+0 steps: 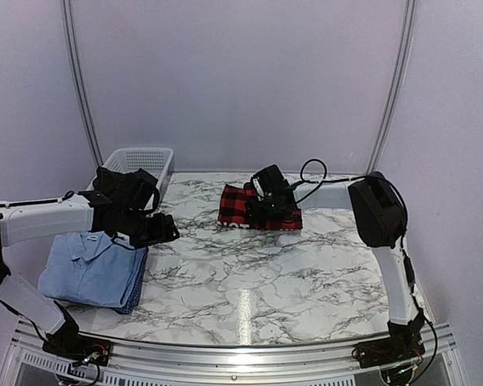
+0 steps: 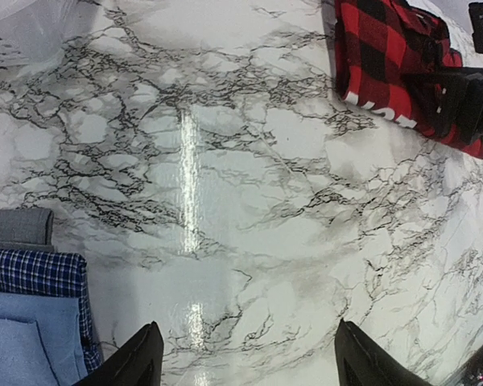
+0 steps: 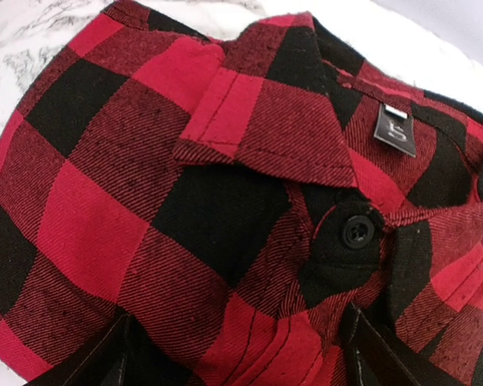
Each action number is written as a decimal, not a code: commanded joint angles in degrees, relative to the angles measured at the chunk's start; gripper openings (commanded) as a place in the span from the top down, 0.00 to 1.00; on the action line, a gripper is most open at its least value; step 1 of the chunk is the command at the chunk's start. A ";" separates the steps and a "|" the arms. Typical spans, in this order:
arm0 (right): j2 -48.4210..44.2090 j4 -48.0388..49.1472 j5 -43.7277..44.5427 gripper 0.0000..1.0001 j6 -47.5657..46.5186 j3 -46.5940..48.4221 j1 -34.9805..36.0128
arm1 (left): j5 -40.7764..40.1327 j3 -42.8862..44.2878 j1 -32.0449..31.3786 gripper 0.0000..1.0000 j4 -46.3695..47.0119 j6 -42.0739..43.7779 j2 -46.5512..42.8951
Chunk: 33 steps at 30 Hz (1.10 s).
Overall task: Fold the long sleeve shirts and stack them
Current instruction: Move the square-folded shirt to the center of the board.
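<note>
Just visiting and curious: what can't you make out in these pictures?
- Right gripper: whether it pinches the flannel shirt. Its fingertips are down in the shirt's folds near the right wrist view's bottom edge, and its own arm hides it from above.
- White lettering: too small and partly folded under, left wrist view.
- Basket contents: left arm covers part, top view.

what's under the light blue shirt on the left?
A navy checked garment pokes out beneath the light blue shirt; a grey fabric edge shows beyond it. The shirt covers the rest, so their full shape and anything lower stay unseen.
</note>
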 commanded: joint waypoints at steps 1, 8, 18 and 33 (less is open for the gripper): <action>5.66 -0.69 -3.85 0.15 -8.96 5.46 -2.68 | -5.24 -0.50 -2.23 0.24 -5.80 -1.85 -1.34; 7.03 -0.14 -6.25 0.13 -12.93 10.75 -3.41 | -21.17 2.55 -9.07 0.24 -18.05 -7.58 1.53; -3.80 -1.16 -11.59 0.11 -7.26 10.12 -3.85 | -37.59 7.75 -14.84 0.18 -30.00 -17.65 12.77; -21.71 4.24 -16.33 0.07 -3.48 -6.44 -2.76 | -54.23 21.13 -21.79 0.13 -54.87 -35.21 34.10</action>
